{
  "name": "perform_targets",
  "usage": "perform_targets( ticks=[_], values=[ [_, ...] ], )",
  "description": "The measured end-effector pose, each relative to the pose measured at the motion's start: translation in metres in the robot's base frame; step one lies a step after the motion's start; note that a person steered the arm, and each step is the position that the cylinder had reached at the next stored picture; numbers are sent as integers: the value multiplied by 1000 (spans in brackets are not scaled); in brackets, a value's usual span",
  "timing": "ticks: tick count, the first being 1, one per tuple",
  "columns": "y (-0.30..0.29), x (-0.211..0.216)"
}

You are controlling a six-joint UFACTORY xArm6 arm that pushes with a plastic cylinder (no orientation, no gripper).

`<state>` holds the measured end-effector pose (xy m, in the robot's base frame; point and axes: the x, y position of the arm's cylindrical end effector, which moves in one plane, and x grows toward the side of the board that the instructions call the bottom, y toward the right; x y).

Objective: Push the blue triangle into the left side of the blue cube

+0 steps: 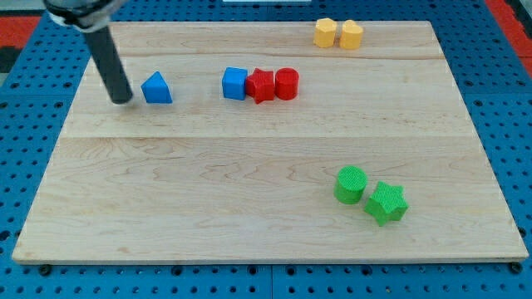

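1. Camera view: the blue triangle [156,88] sits in the upper left of the wooden surface [249,191], with my tip [122,99] just beside it on the view's left; there are no jaws, only the rod.
2. To its right, across a bare gap, stands the blue cube [235,83], touching a red star-like block [260,85] and then a red cylinder [287,83].
3. Count: two blue, two red, two yellow blocks [338,34] at the top edge, and two green, a green cylinder [351,183] and a green star [386,203], at lower right.
4. Blue pegboard [33,166] surrounds the surface.
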<state>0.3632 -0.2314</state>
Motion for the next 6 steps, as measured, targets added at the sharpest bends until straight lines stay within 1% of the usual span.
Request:
perform_targets(
  ticks=[1,2,3,4,5,6],
  values=[
    [47,-5],
    [55,11],
    [41,32],
    [56,49],
    [57,29],
    [77,7]
  ],
)
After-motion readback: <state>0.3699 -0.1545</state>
